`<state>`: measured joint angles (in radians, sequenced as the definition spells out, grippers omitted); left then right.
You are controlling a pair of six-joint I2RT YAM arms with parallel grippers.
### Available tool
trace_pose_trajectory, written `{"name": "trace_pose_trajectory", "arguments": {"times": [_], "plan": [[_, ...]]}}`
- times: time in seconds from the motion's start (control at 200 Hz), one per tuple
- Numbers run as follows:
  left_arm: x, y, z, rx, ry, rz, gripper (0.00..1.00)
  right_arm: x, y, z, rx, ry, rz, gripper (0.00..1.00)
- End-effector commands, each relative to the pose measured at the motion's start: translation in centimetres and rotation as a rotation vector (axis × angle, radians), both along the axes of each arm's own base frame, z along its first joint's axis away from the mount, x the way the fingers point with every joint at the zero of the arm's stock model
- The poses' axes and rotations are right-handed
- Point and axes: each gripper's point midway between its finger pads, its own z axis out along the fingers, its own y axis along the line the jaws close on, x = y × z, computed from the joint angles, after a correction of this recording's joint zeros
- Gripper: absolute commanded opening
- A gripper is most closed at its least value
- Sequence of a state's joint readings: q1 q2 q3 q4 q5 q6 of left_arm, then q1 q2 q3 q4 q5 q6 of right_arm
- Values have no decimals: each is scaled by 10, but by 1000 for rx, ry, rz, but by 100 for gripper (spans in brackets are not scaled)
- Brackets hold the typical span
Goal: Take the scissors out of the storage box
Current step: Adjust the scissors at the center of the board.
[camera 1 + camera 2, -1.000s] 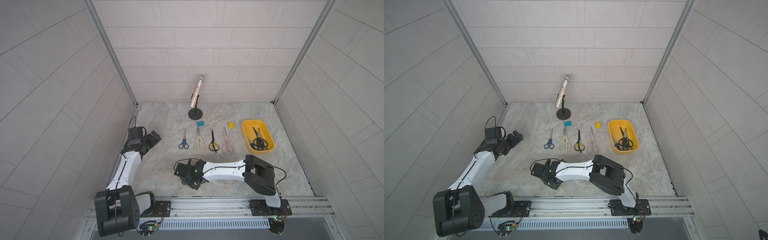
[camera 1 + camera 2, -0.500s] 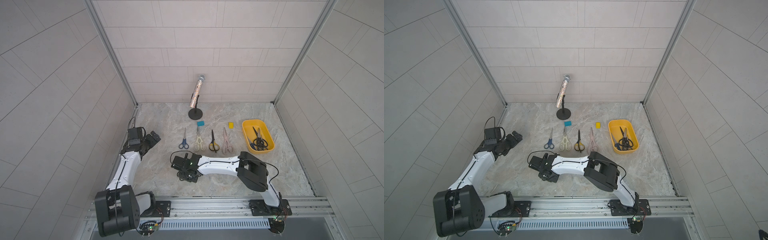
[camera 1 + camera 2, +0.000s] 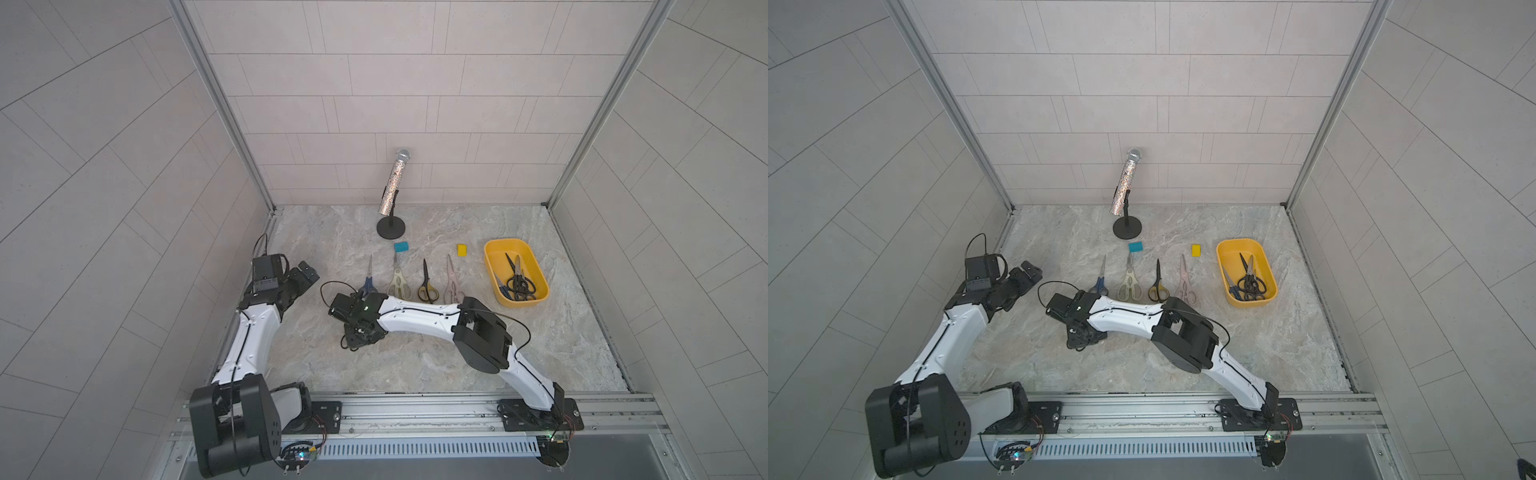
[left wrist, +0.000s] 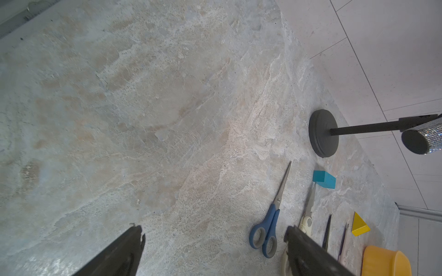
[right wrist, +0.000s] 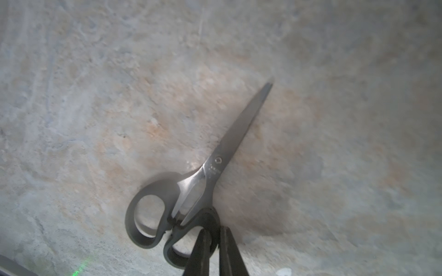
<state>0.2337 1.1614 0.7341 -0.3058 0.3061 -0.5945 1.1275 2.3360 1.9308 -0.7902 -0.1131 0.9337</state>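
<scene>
Tiled booth with a marbled counter (image 3: pixel 415 365), seen from above. At its far right, the yellow storage box (image 3: pixel 489 266), with several pairs of scissors (image 3: pixel 517 279) heaped inside: black handles, plus one dark blue.

Left of the box, in a row on the counter with blades toward the back wall: pale pink scissors (image 3: pixel 452 286), black-yellow scissors (image 3: pixel 427 286), cream scissors (image 3: pixel 397 282), blue scissors (image 3: pixel 368 282). Just beyond the row, a small teal block (image 3: pixel 401 247) and a small yellow block (image 3: pixel 462 249). Behind those, a glittery microphone (image 3: pixel 395 183) on a black stand.

Near the middle front, the right gripper (image 5: pixel 214 235), fingers (image 5: pixel 199 251) pressed nearly together, pinching the smaller handle loop of black-handled scissors (image 5: pixel 218 160). Blades closed, well apart from the box, low over bare counter; touching it or not, cannot tell.

By the left wall, the left gripper (image 4: pixel 213 230), fingers spread wide, nothing between them.
</scene>
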Motion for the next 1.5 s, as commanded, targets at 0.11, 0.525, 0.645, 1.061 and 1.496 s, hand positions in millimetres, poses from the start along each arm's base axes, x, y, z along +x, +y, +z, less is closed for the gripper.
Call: {"name": "trace_pose_trajectory", "arguments": {"times": [0.11,0.525,0.645,1.061,1.496], "plan": [[-5,7,-7,0,21,22,100,-2,12,-14,-15,-10,125,13],[-7,17,-10,-5,29,56,100,21,31,7,41,-78,191,20],[-6,18,-10,-12,25,59,100,30,25,4,22,-94,204,20],[-6,17,-10,-18,25,56,100,42,28,17,134,-79,197,26],[1,5,-16,-108,20,5,100,88,-24,112,295,-152,64,27]]}}
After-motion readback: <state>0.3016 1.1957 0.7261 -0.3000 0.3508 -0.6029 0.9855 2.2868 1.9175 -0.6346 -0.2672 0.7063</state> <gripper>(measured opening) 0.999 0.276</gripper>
